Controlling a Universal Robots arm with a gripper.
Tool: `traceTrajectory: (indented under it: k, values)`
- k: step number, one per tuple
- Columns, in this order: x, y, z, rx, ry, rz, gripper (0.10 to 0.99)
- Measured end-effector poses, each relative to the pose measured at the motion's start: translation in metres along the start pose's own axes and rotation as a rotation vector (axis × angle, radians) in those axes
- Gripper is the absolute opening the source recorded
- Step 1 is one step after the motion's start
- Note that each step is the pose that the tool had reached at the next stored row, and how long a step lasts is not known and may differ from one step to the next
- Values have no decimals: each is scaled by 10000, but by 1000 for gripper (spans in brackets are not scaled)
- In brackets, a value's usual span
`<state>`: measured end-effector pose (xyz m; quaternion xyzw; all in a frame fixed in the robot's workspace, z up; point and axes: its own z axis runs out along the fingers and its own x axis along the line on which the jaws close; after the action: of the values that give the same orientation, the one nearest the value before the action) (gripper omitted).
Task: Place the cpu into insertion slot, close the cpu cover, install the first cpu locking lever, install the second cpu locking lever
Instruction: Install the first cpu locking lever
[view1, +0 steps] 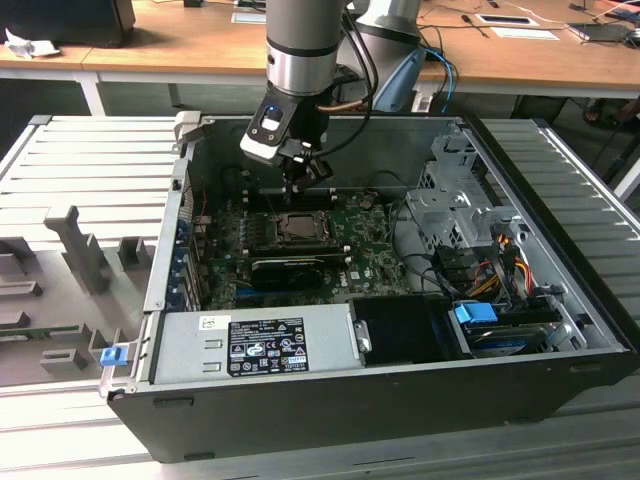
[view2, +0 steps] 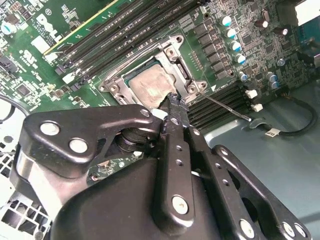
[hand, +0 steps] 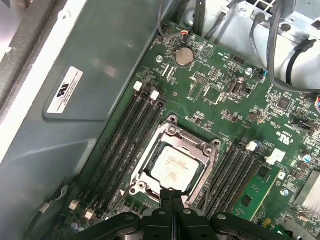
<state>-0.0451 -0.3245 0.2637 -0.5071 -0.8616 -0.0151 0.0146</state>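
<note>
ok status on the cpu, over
Tool shut, tip at the cpu cover edge. Cpu seated under the cover. One locking lever angled out beside the tool.

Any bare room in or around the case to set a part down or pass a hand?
Bare: ribbed table on the exterior view's right of the case; the strip of case floor beside the motherboard, one cable lying on it. Crowded: drive cage corner with its wiring, and over the cpu, where the shut hand sits.

cpu (hand: 172, 169) in insertion slot (hand: 171, 131) under cpu cover (hand: 198, 156), btw RAM slots (hand: 125, 140).
</note>
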Motion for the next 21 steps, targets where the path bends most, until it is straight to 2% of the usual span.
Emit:
traceTrajectory:
  k: [6, 11, 21]
  values:
    - [0, 0, 0, 11, 3, -270, 106]
    - [0, 0, 0, 30, 9, -735, 106]
    - [0, 0, 0, 86, 24, -2127, 106]
